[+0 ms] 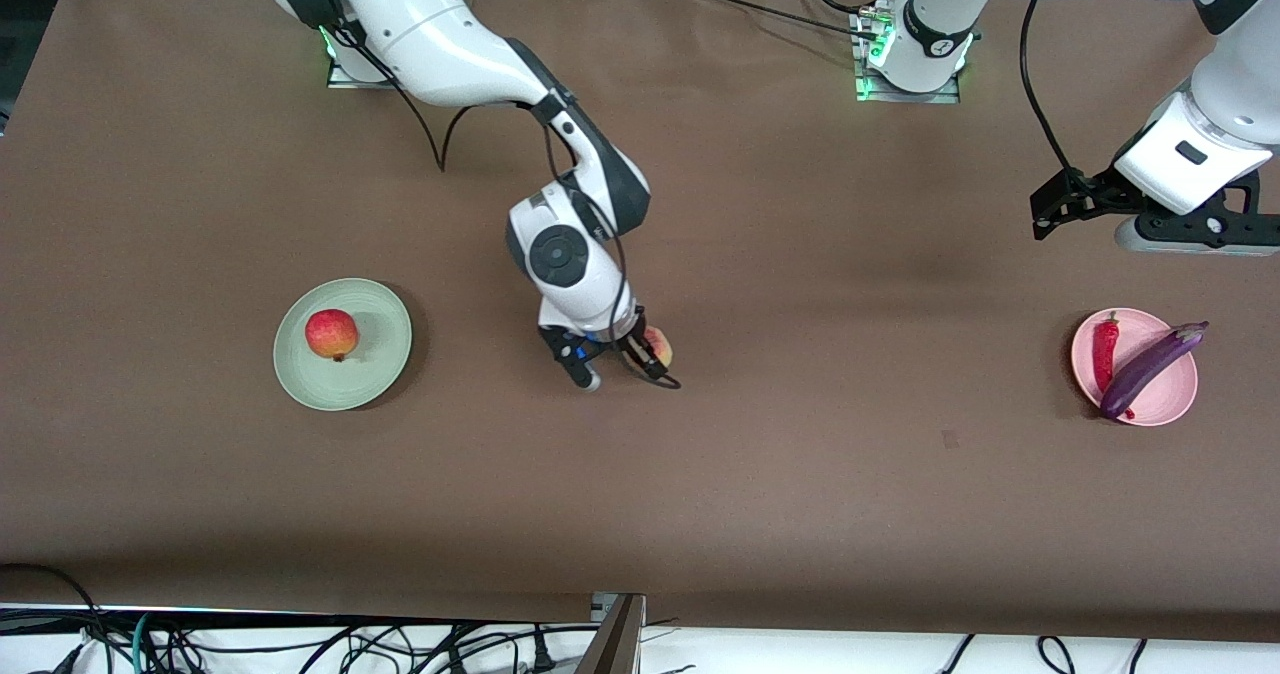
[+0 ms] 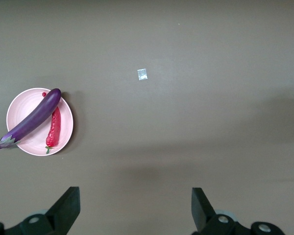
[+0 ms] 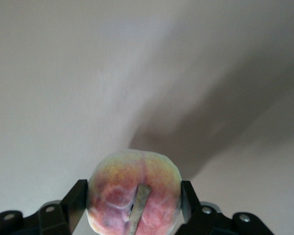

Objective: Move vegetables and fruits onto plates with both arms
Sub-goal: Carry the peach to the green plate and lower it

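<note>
**Two plates, two fruits, two vegetables — the peach is between my right fingers**

I count two plates on the brown tabletop. The pale green plate lies toward my right arm's end and carries one fruit, the red-orange one. The pink plate lies toward my left arm's end, close to that edge of the tabletop, and carries both vegetables: one purple eggplant laid across it with its stem end poking over the rim, and one red chili pepper just beside it.

The second fruit, the peach, is in the air over the middle of the tabletop. My right gripper is carrying it, the arm bent at the elbow and the wrist pointing downward; my fingers stand on either side of the peach, pressed against its flanks.

My left gripper waits up in the air over the tabletop near the pink plate, fingers spread wide apart with nothing between them.
</note>
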### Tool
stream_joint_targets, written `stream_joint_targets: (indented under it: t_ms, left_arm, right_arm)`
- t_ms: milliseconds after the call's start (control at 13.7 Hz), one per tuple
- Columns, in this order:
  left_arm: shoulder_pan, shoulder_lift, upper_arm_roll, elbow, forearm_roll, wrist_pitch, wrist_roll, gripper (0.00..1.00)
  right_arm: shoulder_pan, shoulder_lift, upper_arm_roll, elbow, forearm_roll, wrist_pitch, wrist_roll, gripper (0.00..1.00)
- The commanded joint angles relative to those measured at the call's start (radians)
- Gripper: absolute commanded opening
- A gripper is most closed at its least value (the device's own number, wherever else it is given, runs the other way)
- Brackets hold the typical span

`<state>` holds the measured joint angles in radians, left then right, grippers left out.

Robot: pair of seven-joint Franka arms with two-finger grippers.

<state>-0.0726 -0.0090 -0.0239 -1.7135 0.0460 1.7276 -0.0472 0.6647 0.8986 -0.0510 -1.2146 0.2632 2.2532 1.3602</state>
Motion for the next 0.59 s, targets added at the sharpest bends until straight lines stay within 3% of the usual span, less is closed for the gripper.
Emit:
stream_joint_targets:
  t_ms: [0, 147, 366, 513]
  left_arm:
    - [-0.006, -0.017, 0.001, 0.002, -0.017, -0.014, 0.026, 1.00]
    - [-0.006, -0.019, 0.001, 0.002, -0.017, -0.019, 0.027, 1.00]
    - [-0.004, -0.017, 0.001, 0.002, -0.017, -0.025, 0.027, 1.00]
    - [-0.004, -0.019, -0.002, 0.002, -0.017, -0.025, 0.027, 1.00]
  right_arm:
    - [-0.085, -0.078, 0.017, -0.019, 0.005, -0.163, -0.146, 0.00]
    - [-0.103, -0.107, 0.010, -0.023, 0.010, -0.200, -0.208, 0.00]
    - [-0.203, -0.170, 0.005, -0.034, 0.008, -0.413, -0.430, 0.00]
    - [-0.261, -0.234, -0.010, -0.119, 0.004, -0.454, -0.582, 0.00]
